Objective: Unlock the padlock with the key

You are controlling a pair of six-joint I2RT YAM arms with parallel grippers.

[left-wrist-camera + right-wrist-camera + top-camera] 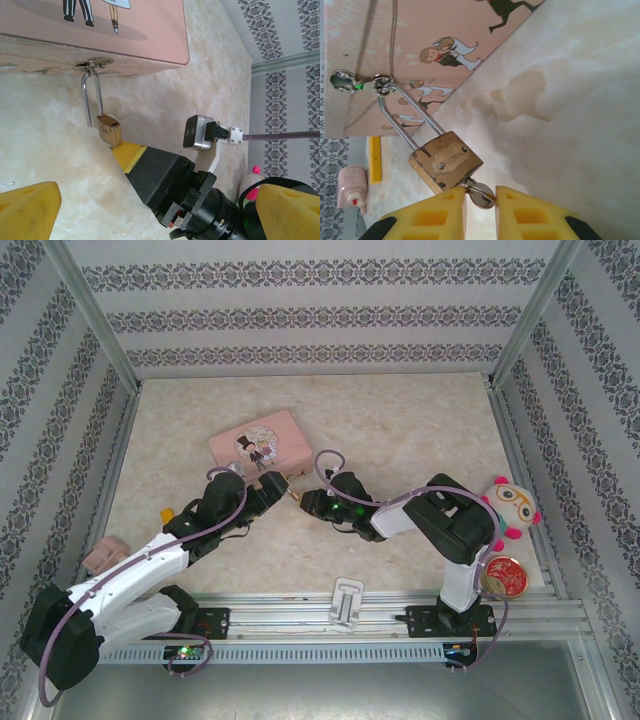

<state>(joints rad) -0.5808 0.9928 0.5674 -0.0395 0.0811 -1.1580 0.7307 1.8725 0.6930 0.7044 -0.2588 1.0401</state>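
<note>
Beige marble-patterned tabletop (400,430): small brass padlock (446,161), thin steel shackle threaded through the hasp of a pink rectangular cartoon-printed tin (258,443). Right gripper (480,200) pinches the small grey metal key (481,194) at the padlock's underside. Left gripper (157,195) spread wide, empty, nearby.

light: bright, even | shadows: soft, faint | blur: near wrist-view foreground
</note>
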